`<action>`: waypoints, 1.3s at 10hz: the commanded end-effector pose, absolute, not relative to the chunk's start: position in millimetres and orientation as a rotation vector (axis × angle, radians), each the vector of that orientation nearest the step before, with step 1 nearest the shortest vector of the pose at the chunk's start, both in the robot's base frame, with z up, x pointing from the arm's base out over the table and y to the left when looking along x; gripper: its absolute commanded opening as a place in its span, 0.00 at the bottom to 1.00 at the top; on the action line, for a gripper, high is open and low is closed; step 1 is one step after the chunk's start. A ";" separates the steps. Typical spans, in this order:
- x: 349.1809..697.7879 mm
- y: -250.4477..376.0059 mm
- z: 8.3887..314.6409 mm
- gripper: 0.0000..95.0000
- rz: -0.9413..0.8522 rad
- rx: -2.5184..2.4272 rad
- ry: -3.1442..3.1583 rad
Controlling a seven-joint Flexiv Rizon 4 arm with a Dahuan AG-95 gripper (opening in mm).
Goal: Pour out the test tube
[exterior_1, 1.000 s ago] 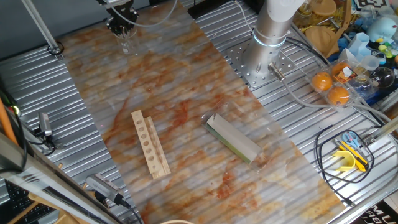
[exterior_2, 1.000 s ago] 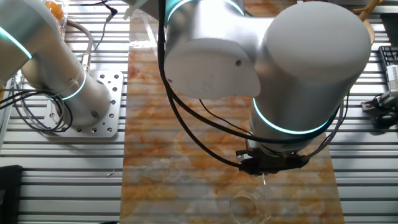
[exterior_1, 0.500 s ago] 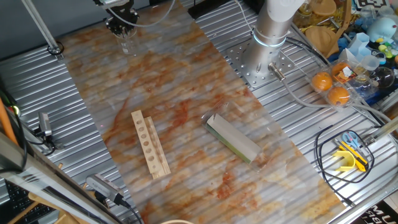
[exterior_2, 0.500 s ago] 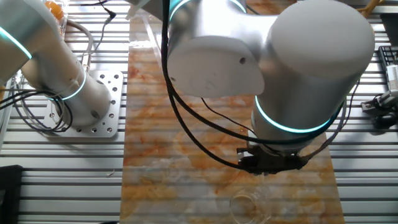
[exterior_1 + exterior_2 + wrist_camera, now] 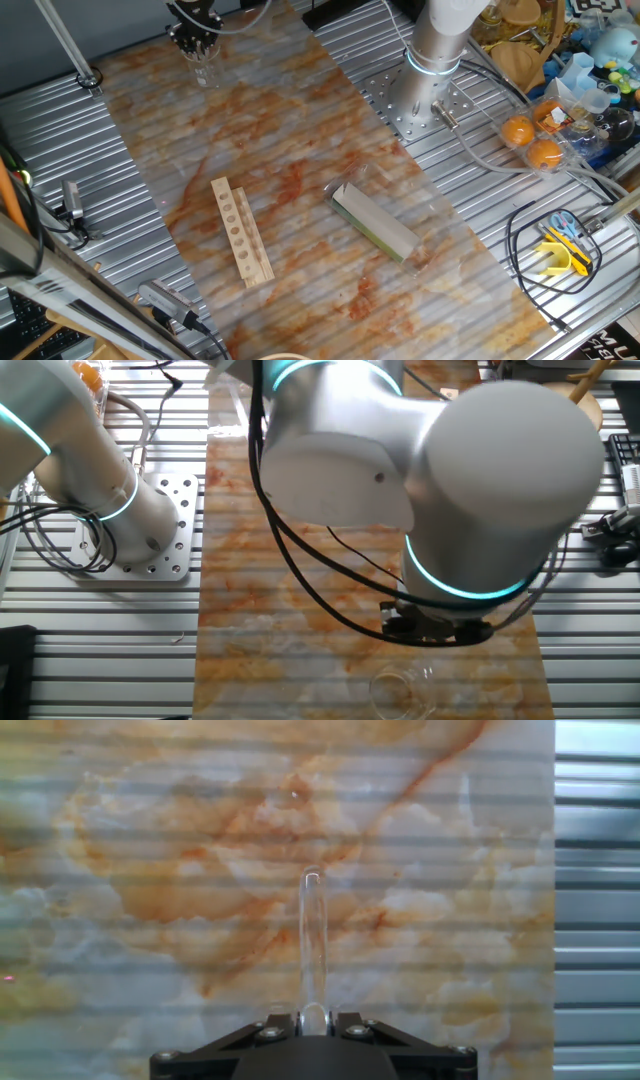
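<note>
Holding the test tube (image 5: pixel 312 945) between our fingers, clamped at its near end, per the hand view; it sticks straight out from the gripper (image 5: pixel 313 1020) over the marbled mat (image 5: pixel 150 870). We can't tell whether there's liquid in the tube. In one fixed view the gripper (image 5: pixel 195 30) sits over the middle of the mat's far edge, tube barely visible below it. In the other fixed view the arm (image 5: pixel 430 490) blocks most of the scene; a clear glass beaker (image 5: pixel 403 690) stands on the mat just below the wrist. Further out on the mat: a wooden tube rack (image 5: pixel 241 231) lying flat near the middle, and a clear box with green contents (image 5: pixel 373 222) beside it, apart from the rack. Oranges (image 5: pixel 530 140) sit off the mat on the table's right side.
</note>
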State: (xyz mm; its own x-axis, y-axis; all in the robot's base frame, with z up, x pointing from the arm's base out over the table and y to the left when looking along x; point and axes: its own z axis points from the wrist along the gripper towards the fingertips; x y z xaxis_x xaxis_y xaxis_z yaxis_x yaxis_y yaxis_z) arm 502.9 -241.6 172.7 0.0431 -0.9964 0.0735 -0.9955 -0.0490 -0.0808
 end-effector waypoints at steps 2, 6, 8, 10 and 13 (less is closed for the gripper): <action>500.7 -247.8 174.8 0.00 -0.132 -2.249 2.137; 503.5 -247.1 176.4 0.00 -0.095 -2.264 2.085; 507.1 -246.7 174.5 0.00 -0.084 -2.269 2.067; 508.3 -247.5 172.6 0.00 -0.078 -2.270 2.054; 509.1 -248.5 170.8 0.00 -0.055 -2.255 2.041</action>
